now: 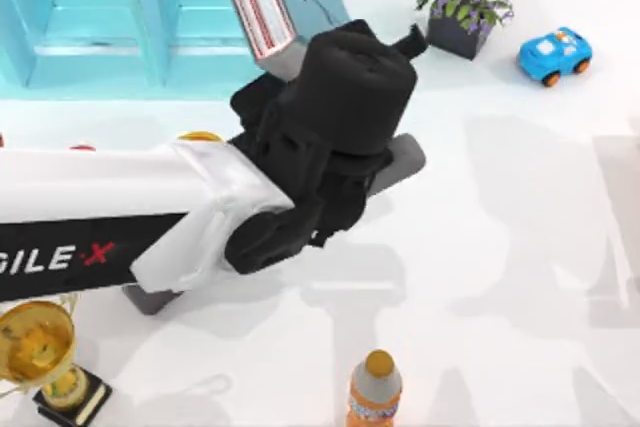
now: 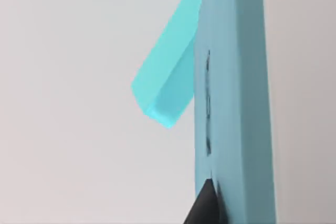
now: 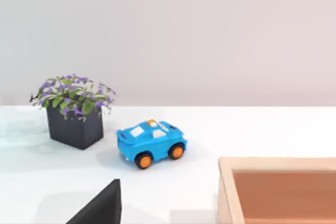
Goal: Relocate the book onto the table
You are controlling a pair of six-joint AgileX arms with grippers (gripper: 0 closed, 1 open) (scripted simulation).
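The left claw grips the thick teal-blue hardcover book, tilted beside the light-blue shelf unit near the glossy white table's far edge.

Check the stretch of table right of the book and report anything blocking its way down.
Little blocks it. The book is tilted at the shelf, at the left end effector. On the table, the plant and car sit far right.

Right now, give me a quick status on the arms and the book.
Left gripper at the book, fingers on its cover. Book tilted by the shelf unit, not yet on the table. Nothing in the way.
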